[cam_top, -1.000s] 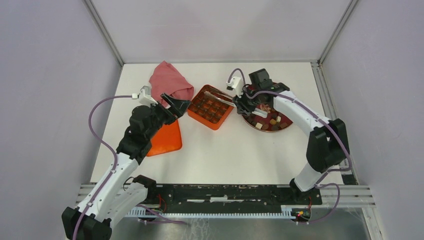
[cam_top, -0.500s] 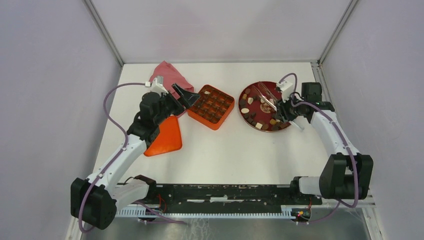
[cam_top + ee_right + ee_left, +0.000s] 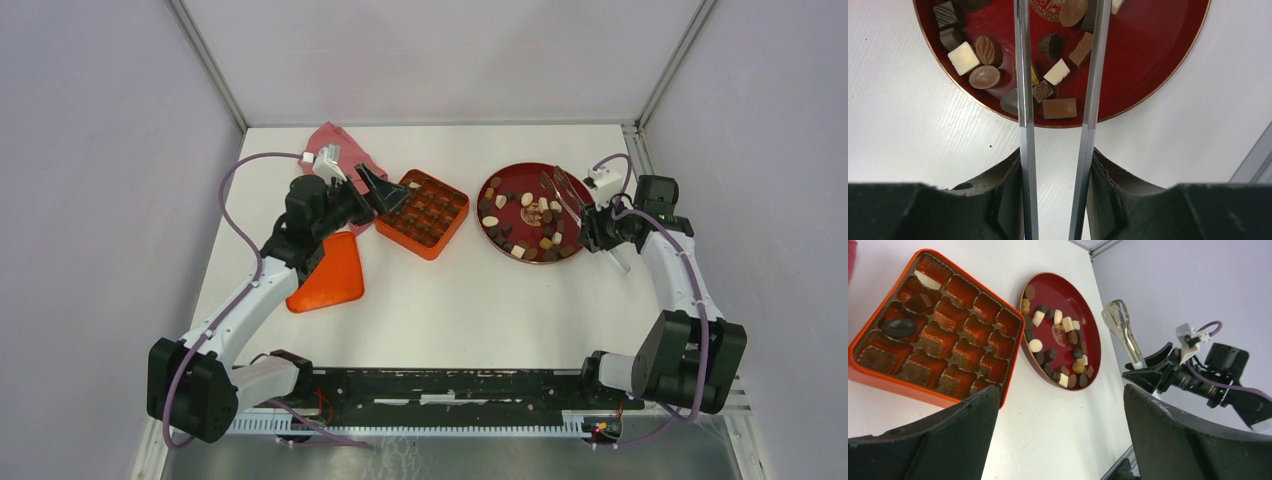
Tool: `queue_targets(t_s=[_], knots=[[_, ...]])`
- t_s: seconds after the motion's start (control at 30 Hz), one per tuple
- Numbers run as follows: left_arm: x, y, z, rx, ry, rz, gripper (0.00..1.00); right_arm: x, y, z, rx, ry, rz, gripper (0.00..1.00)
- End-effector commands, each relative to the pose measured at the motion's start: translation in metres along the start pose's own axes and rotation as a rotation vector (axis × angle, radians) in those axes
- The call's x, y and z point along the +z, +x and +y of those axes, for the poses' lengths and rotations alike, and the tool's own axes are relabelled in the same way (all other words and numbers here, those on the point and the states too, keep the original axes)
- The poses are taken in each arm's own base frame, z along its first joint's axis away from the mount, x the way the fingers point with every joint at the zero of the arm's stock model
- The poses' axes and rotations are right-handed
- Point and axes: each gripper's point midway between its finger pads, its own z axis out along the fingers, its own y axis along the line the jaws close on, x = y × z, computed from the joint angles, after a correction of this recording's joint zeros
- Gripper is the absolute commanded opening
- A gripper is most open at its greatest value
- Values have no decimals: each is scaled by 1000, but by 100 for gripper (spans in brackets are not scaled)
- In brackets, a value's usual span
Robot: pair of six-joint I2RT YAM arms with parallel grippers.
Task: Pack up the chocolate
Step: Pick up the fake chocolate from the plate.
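Observation:
Several chocolate pieces [image 3: 520, 228], dark, light brown and cream-white, lie on the dark red round plate [image 3: 520, 174]. The orange gridded box [image 3: 424, 213] holds three pieces in its far cells, among them a dark oval [image 3: 899, 327] and a white one [image 3: 927, 280]. My right gripper [image 3: 598, 225] holds metal tongs [image 3: 558, 188], whose arms [image 3: 1023, 100] reach over the plate's right side [image 3: 1148, 65]. The tong tips show nothing between them. My left gripper [image 3: 385, 193] is open and empty, just left of the box [image 3: 943, 325].
An orange lid [image 3: 330, 272] lies flat left of the box, under my left arm. A crumpled red cloth [image 3: 335, 150] sits at the back left. Metal frame rails run along the table's right and back edges.
My right arm has swung the tongs from over the orange box back to the right, over the plate. My left gripper has moved back and right, up to the box's left edge.

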Motion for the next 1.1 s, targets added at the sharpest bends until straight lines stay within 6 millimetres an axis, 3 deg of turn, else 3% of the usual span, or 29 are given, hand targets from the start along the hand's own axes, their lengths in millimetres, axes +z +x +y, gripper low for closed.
queue_targets(t_s=[0.0, 0.23, 0.57, 1.07], knots=[[-9, -3, -11, 152, 35, 17, 98, -9, -33, -19, -72, 44, -72, 46], [-17, 13, 5, 335, 15, 92, 97, -8, -37, -27, -141, 51, -61, 45], [-37, 19, 30, 494, -67, 117, 98, 10, -8, -38, -124, -1, 123, 45], [-52, 20, 44, 534, -147, 135, 98, 19, -23, -43, -47, -104, 304, 44]])
